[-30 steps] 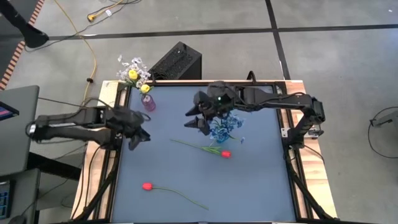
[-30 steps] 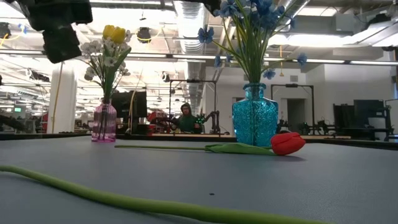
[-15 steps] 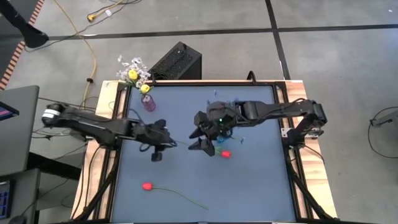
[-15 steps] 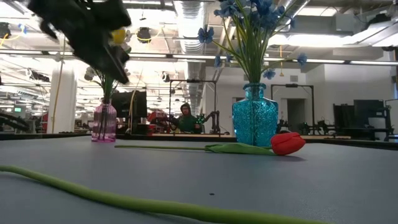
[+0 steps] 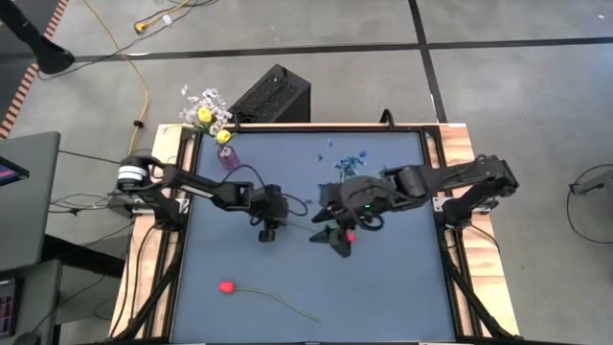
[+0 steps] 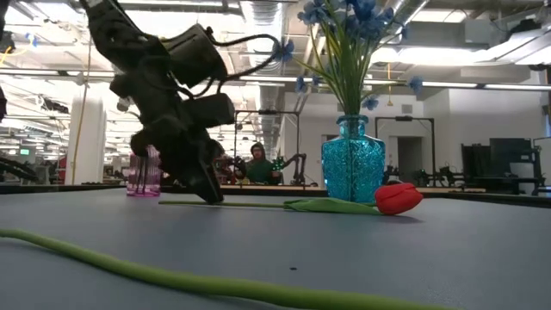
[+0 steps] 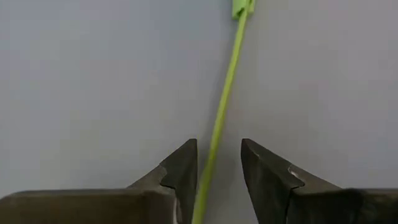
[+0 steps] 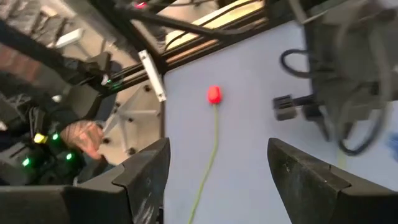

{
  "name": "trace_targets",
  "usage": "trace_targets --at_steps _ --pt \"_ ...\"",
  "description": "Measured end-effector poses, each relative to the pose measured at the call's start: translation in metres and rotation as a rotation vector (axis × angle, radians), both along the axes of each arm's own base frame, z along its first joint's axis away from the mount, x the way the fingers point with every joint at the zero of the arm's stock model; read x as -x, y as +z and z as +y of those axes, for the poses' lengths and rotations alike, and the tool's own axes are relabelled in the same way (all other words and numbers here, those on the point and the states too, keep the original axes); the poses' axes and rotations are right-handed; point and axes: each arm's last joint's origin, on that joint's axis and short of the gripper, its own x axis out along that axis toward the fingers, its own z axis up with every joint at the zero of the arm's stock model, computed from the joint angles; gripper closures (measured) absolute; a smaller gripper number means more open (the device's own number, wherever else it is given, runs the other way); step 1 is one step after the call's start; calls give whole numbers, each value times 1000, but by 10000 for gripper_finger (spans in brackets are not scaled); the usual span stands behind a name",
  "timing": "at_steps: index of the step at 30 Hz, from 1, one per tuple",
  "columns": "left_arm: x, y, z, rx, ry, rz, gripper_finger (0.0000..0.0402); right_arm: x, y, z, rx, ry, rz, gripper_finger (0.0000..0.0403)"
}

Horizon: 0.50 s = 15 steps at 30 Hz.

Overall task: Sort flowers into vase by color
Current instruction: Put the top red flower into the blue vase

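Yellow and white flowers [image 5: 208, 107] sat in the pink vase [image 5: 228, 158], blue sprigs [image 6: 349, 39] in the blue vase [image 6: 353, 170]. Two red tulips lay unsorted on the table [image 5: 402, 287]: one [image 5: 227, 286] near the front, one [image 6: 398, 198] mid-table. Left gripper [image 7: 217, 167] straddled the latter's stem, fingers apart, not yet clamped; right gripper [image 8: 216, 167], wide open, hovered over its bud.

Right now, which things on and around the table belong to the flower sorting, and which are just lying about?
Part of the job:
- red tulip, its stem between the left gripper's open fingers
- second red tulip near the front edge
- blue vase with blue flowers
- pink vase with yellow and white flowers
- right gripper, open over the table

Just lying about:
- black box behind the table
- yellow cable on the floor
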Motion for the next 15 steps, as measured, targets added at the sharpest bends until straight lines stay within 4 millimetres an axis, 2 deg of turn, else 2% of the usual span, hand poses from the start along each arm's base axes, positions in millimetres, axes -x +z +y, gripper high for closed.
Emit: trace_targets --at_steps 5,9,12,15 --pt "-9 -6 3 -20 -4 -22 256 26 16 -1 43 -78 -11 106" --pt "-7 -6 3 -25 3 -1 243 43 25 -2 67 -109 -13 106" --pt "-3 -8 3 -39 -11 46 252 56 33 -4 86 -135 -33 106" --pt "2 -12 2 -45 -15 86 280 71 43 -5 111 -167 -66 106"
